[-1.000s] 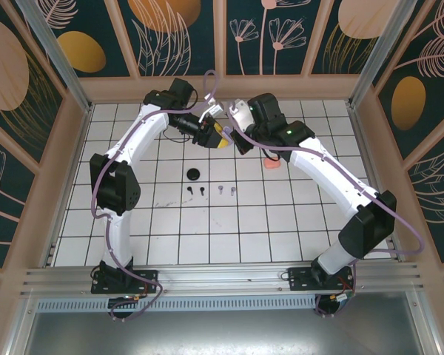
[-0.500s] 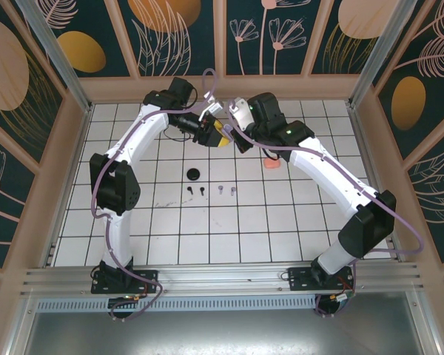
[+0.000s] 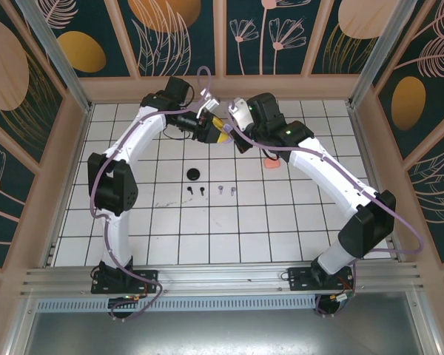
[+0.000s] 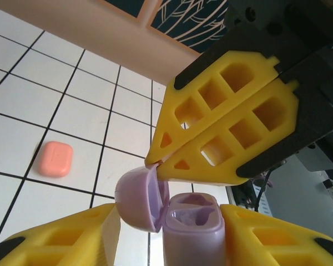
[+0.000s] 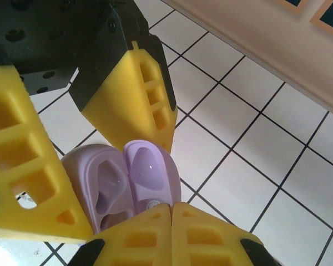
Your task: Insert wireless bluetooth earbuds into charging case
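Observation:
My left gripper is part open around the body and open lid of a lilac charging case, held above the table at the far middle. The case's lid is swung open to the left and its wells look empty. My right gripper is shut, with its tips pressed against the rim of the open lid. Two black earbuds and two lilac earbuds lie in a row on the white tiles, nearer than both grippers.
A round black case lies just beyond the black earbuds. A coral-pink case lies under the right arm, also seen on the tiles. The far wall's wooden ledge is close behind the grippers.
My left gripper, together with the lilac case, has shifted a little toward the far wall. The earbuds and the other cases on the tiles have stayed in place.

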`<state>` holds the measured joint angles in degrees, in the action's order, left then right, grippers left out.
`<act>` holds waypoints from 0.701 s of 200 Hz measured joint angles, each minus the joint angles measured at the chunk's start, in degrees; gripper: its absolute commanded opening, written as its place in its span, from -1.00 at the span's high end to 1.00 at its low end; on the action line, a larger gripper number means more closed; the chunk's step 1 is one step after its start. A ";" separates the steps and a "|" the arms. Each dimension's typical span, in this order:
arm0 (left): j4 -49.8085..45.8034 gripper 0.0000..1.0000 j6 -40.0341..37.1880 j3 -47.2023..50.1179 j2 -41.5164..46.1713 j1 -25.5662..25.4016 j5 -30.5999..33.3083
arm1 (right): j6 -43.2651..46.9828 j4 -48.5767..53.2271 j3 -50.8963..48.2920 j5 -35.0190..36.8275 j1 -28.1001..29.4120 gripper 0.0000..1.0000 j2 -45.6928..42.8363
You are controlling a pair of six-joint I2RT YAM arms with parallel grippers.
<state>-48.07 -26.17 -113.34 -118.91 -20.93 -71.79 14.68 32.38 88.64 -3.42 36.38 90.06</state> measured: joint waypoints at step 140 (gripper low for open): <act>5.38 -0.09 1.97 5.79 3.21 0.31 -0.46 | -0.04 -0.22 -0.02 -0.07 -0.07 1.00 0.00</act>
<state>-42.70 -24.21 -107.55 -115.70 -20.62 -72.25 14.63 32.16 88.62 -3.49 36.32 90.06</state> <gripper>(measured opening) 0.565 0.057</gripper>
